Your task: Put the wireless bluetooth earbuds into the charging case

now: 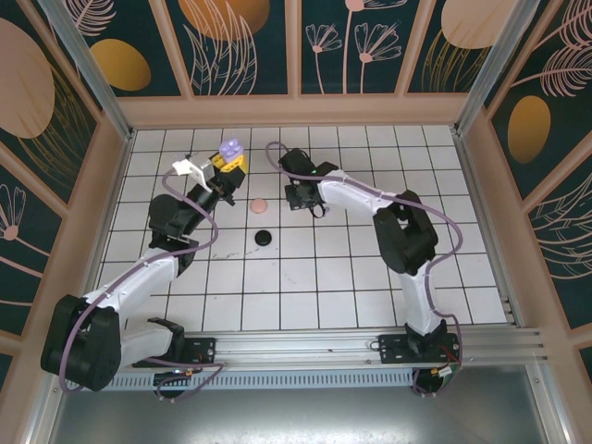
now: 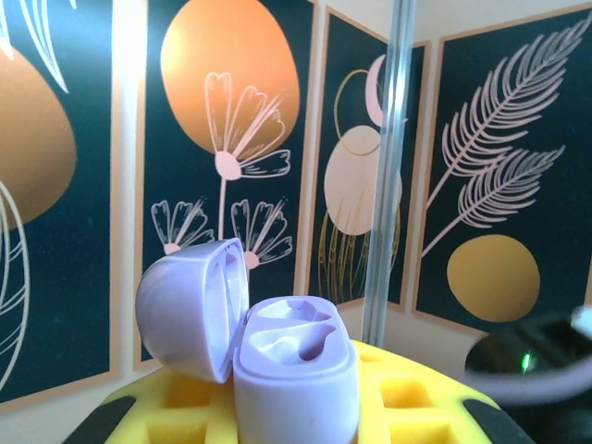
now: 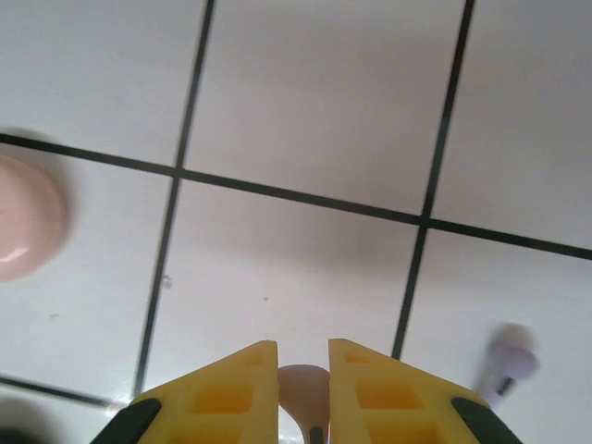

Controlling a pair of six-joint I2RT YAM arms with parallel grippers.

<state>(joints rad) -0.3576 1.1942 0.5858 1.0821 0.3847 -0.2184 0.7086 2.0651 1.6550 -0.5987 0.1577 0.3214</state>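
My left gripper (image 1: 228, 163) is raised at the back left, shut on a lilac charging case (image 2: 294, 375). The case stands upright between the yellow fingers (image 2: 176, 412) with its lid (image 2: 190, 305) swung open to the left. Both of its wells face up and look empty. My right gripper (image 3: 303, 365) hangs low over the tiles, shut on a tiny pale earbud (image 3: 303, 388), lilac or pink I cannot tell, with its stem pointing back between the pads. A second lilac earbud (image 3: 507, 365) lies on the tile to the right of it.
A pink round disc (image 1: 260, 204) lies on the tiles between the two grippers, and the right wrist view has it at its left edge (image 3: 23, 227). A black disc (image 1: 264, 239) lies nearer the arm bases. Patterned walls close in the tiled floor (image 1: 351, 277).
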